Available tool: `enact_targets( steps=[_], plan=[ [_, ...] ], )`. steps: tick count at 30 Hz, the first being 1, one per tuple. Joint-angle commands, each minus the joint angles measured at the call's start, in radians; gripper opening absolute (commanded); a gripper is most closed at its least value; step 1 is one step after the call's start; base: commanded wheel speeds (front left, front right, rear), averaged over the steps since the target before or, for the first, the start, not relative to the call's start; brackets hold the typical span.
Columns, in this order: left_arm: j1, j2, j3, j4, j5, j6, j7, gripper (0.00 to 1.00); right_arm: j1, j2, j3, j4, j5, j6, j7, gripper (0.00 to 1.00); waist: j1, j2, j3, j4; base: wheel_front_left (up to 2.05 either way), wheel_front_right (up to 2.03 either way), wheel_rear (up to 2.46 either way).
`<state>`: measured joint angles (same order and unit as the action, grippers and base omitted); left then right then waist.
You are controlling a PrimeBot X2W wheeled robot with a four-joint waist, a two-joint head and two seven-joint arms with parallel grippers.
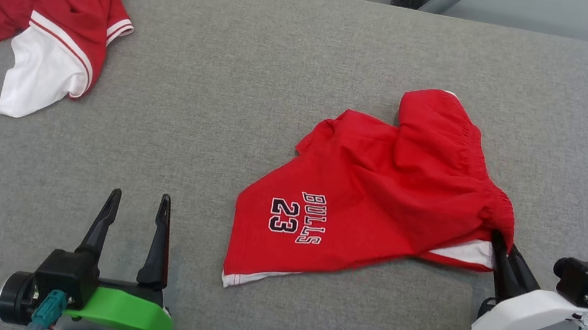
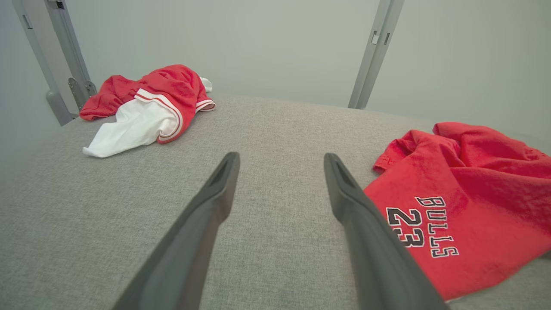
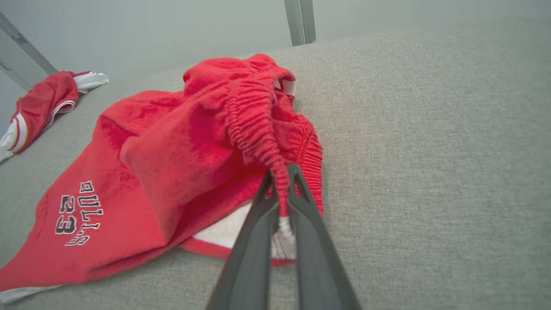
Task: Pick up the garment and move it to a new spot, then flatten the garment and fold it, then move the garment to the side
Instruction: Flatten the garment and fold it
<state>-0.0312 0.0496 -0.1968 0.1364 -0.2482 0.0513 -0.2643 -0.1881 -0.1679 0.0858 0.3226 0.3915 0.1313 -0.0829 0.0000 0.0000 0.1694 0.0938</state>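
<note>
Gripping stage, pick-up step judged underway: right tool (image 3: 280, 172) clamped on waistband of red shorts (image 1: 373, 197), crumpled at 3 o'clock on tabletop (image 1: 265, 51); left tool (image 1: 139, 197) spread apart, empty, 7 o'clock. Next likely needs: open right tool, release waistband.

A: How is the light?
B: Bright, even and soft. The grey cloth surface (image 1: 263, 63) around the red shorts (image 1: 380, 192) shows no glare.
A: Any shadows?
B: Only faint ones: a thin dark line under the near hem of the shorts and a soft patch beneath their raised waistband.
A: And sharpness?
B: The head view is crisp, and the lettering on the shorts reads clearly. In both wrist views the dark fingers (image 2: 193, 241) nearest the lens look soft, the wall behind the shorts is hazy, and the upright posts (image 2: 374, 51) lean outward with wide-angle distortion
</note>
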Motion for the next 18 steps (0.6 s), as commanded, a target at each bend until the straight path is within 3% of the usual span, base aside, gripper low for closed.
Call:
enact_targets(
  steps=[1,10,11,12,13,18],
  plan=[
    [-0.013,0.002,0.003,0.001,0.001,-0.004,0.0,1.0,0.014,0.0,-0.013,-0.015,-0.015,-0.001,0.012,0.0,0.0,0.0,0.01,-0.013,0.0,0.0,0.0],
    [-0.035,0.002,-0.001,0.007,-0.002,-0.003,-0.001,1.0,0.048,0.037,-0.083,-0.024,-0.088,-0.001,0.062,0.0,0.0,0.0,0.024,-0.024,0.0,0.0,0.0],
    [-0.036,0.002,0.0,0.008,-0.001,-0.003,0.0,1.0,0.049,0.039,-0.086,-0.021,-0.09,-0.001,0.056,0.3,0.0,0.0,0.025,-0.025,0.0,0.0,0.0],
    [-0.037,0.002,0.002,0.008,0.0,-0.004,-0.001,1.0,0.051,0.042,-0.087,-0.016,-0.093,-0.001,0.051,0.45,0.0,0.0,0.025,-0.027,0.0,0.0,0.0],
    [-0.037,0.002,0.003,0.008,0.001,-0.005,0.0,1.0,0.053,0.044,-0.09,-0.013,-0.095,-0.001,0.043,1.0,0.0,0.0,0.024,-0.029,0.0,0.0,0.0],
    [-0.031,0.002,0.012,0.004,0.009,-0.011,-0.001,1.0,0.072,0.057,-0.102,-0.009,-0.108,-0.001,-0.003,1.0,0.0,0.0,0.012,-0.047,0.0,0.0,0.0]
  ],
)
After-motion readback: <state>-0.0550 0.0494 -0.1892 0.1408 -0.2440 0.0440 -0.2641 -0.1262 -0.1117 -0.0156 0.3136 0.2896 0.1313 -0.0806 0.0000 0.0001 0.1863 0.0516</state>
